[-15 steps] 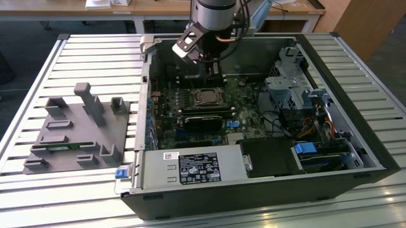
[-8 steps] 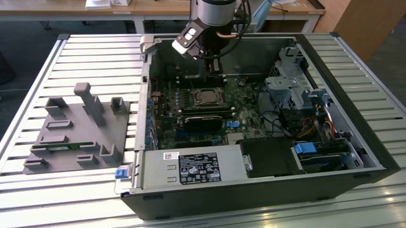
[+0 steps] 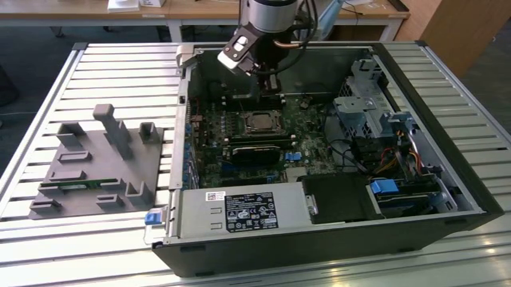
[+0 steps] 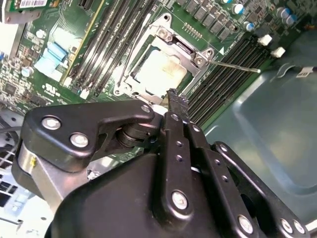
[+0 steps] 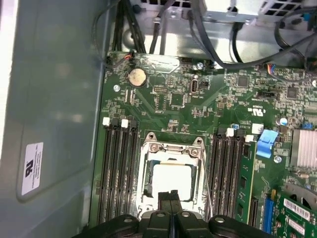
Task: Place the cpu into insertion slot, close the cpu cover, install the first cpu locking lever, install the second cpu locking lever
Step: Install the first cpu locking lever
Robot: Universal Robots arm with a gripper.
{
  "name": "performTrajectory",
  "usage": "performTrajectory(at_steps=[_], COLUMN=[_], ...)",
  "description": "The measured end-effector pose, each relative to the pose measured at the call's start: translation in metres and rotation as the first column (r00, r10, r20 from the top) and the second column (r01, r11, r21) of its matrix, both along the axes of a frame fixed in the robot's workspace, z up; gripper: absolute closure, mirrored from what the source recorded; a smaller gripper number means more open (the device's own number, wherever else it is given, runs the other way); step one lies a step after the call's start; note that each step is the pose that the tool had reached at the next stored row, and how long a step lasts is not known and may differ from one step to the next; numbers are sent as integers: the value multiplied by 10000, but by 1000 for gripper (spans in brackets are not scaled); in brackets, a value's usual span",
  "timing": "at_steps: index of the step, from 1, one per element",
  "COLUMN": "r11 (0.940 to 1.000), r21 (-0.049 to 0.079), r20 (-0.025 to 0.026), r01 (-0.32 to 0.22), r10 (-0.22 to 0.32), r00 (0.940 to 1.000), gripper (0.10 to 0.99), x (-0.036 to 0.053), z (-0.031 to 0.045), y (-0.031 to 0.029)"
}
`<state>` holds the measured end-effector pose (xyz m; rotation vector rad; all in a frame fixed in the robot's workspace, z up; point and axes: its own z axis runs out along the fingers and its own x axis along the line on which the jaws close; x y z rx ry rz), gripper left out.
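Observation:
The cpu [image 5: 172, 179] [image 4: 159, 69] [image 3: 259, 122], a flat square with a dull silver top, lies in the insertion slot [image 5: 147, 184] on the green motherboard. The cpu cover [image 5: 173, 148] [image 4: 166, 35], a thin silver frame, lies down around it. A thin locking lever rod [image 4: 234, 66] [image 5: 206, 184] stands off one side of the socket. My gripper [image 5: 170, 196] [image 4: 173, 97] [image 3: 270, 89] hangs just above the socket's edge. Its two black fingers are shut against each other with nothing between them.
Long black memory slots [image 5: 119, 168] [image 5: 225, 168] flank the socket. The open computer case [image 3: 447, 155] holds a power supply [image 3: 239, 210], drive cages [image 3: 371, 110] and cables. A grey fixture block [image 3: 96, 161] sits on the slatted table at the exterior view's left.

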<state>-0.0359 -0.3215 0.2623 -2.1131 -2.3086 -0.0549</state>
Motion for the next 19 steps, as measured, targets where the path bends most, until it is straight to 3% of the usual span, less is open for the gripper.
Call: performTrajectory(at_steps=[9, 19], r11=[9944, 9790], r21=[-5, -5], r20=[0, 0], r01=[-1054, -2040], r10=[1054, 2040], r00=[9944, 9790], gripper=[980, 980], x=[0, 0], z=[0, 0], y=[0, 0])
